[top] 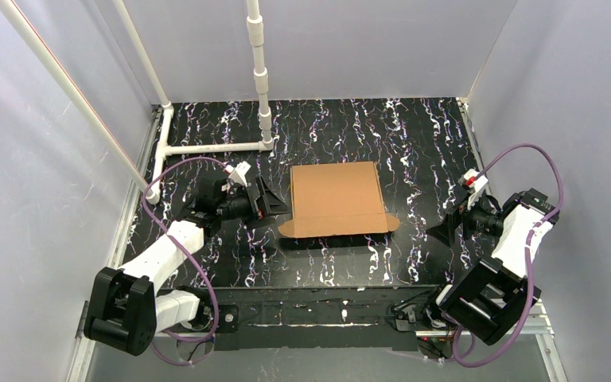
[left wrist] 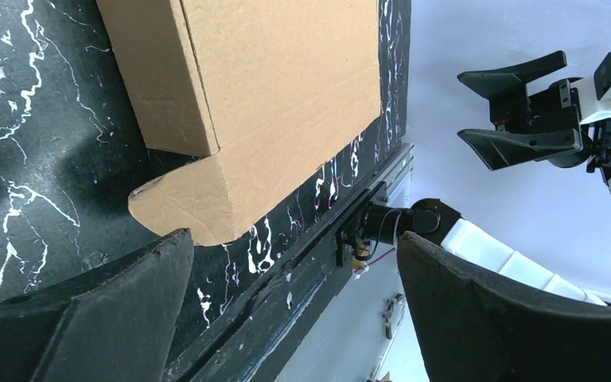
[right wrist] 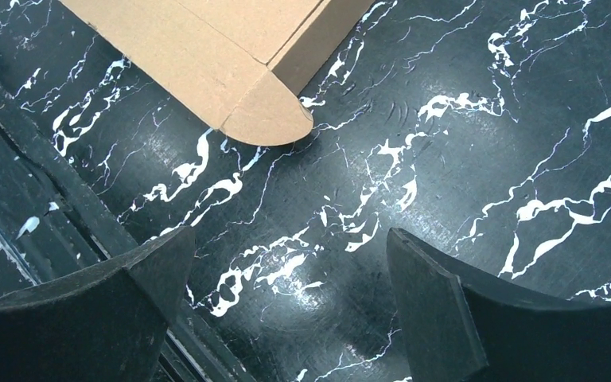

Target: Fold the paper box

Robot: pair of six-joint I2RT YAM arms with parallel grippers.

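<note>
Arm bases bolted at the near table [top: 414, 151] edge, purple cables looping off both.

Left tool [top: 273, 200]: jaws spread wide, nothing between them. It hovers, pointing right, just beside the box's near-left corner, with a gap showing in the wrist view.

Right tool [top: 444, 227]: jaws also wide apart, holding nothing. It points left over bare black marbled table, farther from the box than the left one.

Box [top: 338, 199]: brown cardboard, lying flat mid-table between the two tools. A narrow strip runs along its near edge, with a rounded tab sticking out at each near corner. Creases show on the top face.

Far left: white pipe frame [top: 261, 79], three uprights and a crossbar on the table.
</note>
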